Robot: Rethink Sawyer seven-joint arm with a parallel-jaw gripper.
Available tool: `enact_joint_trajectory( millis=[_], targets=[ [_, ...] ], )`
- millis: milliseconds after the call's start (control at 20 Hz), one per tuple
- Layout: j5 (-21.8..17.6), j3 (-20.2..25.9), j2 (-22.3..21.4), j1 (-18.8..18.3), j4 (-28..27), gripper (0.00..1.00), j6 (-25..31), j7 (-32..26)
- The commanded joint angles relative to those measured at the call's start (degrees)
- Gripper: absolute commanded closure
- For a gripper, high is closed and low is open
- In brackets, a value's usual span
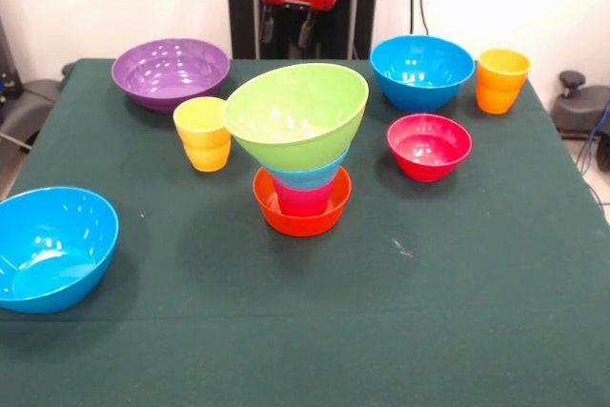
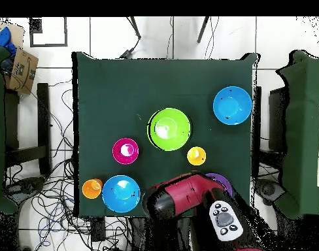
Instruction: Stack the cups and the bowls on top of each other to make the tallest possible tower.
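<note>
Table (image 1: 457,331) cloth dark green; wide bare zone along near edge, front view. L to R: blue bowl (image 1: 52,247) at L edge, partly cut off; purple bowl (image 1: 171,71) far L; yellow cup (image 1: 203,133); tower (image 1: 300,154) at centre, lime green bowl (image 1: 297,113) tilted on top, orange bowl (image 1: 301,212) as base; red bowl (image 1: 429,146); second blue bowl (image 1: 421,71); orange cup (image 1: 501,80) near R edge. Gripper (image 1: 287,28) at far edge, holds nothing; finger spread: fully open. No legible text.

The red and black arm (image 2: 188,196) is pulled back at the far edge. Its gripper (image 1: 289,28) hangs up high, fingers fully apart, holding nothing.
</note>
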Motion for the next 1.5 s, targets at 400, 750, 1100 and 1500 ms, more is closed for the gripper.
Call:
enact_joint_trajectory(
  millis=[400, 750, 1100, 1500],
  targets=[
    [-10.2, 4.9, 5.8, -7.4, -0.1, 0.00, -3.1, -10.2],
    [-13.2, 4.8, 8.4, -11.1, -1.6, 0.00, -6.0, -7.6],
    [-18.9, 1.9, 14.4, -9.6, -5.9, 0.00, -11.1, -1.2],
    [-21.0, -3.6, 18.1, -4.8, -10.1, 0.00, -18.9, 6.6]
  ],
)
